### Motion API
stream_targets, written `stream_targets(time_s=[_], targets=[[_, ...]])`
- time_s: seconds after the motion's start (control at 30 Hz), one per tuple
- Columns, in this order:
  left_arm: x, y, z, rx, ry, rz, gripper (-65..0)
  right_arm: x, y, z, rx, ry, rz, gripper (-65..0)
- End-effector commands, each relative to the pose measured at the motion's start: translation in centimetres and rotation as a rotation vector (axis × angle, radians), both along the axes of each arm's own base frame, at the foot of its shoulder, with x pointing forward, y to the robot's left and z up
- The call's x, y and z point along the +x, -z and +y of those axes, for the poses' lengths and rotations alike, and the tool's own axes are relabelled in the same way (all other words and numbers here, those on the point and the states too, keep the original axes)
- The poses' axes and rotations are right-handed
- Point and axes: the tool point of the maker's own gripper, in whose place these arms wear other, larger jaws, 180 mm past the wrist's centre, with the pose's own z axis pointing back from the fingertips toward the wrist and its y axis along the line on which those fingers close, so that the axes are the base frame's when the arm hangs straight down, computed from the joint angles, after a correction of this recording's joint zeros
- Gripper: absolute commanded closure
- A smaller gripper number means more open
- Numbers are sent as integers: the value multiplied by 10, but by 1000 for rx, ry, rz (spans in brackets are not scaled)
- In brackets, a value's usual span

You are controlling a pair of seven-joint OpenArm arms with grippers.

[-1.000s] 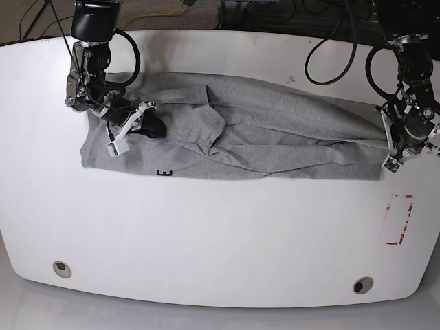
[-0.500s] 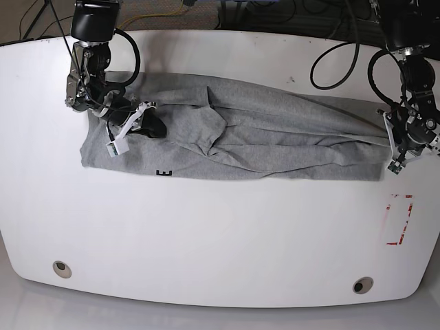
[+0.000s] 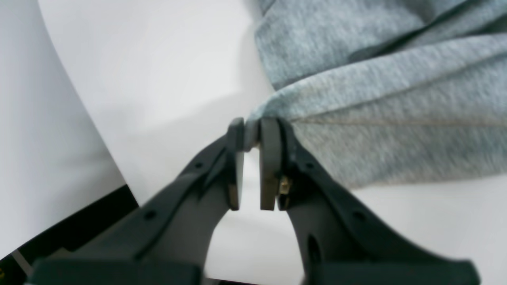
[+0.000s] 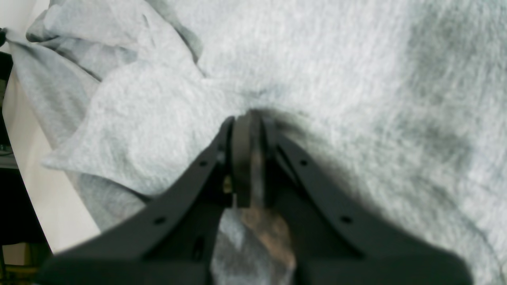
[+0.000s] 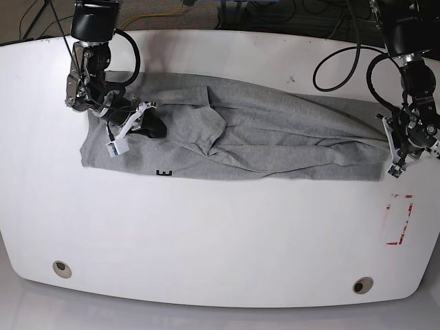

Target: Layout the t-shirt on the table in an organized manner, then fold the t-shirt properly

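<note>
Both grippers, left [image 3: 252,132] and right [image 4: 248,118], are pinched shut on my soft, limp shirt [image 5: 275,134]; I'd grip hems and corners, near the table's [image 5: 220,234] far edge.

The t-shirt [image 5: 261,134] is heather grey, a fine fleck of pale and darker grey threads, with small black block lettering [image 5: 163,173] at its near edge. In the left wrist view its cloth looks bluish grey with a thin pale seam line. The table [image 5: 206,240] is glossy white with a few dark specks, a red rectangular tape mark [image 5: 399,218] and two grey round grommet holes [image 5: 62,268]. Both arms are black, with black cables.
</note>
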Motion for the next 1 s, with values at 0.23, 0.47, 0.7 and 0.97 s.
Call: stream_targets(time_s=[0.23,0.47,0.7,0.97], targets=[[22,-5,2,-4,12,-12,-93,-18,21,-14,-106,-31,104,-51],[28,-10,2,-6,11,-26,-235,-18,21,-14,-106,-31,104,-51],[40,-29,11,10,5,-70,-318,-19,21,-13,-106,-34,105,-51],[45,-51,32,-16,-70,-146,-331,-19,21,-12,-104,-36,105,-51]])
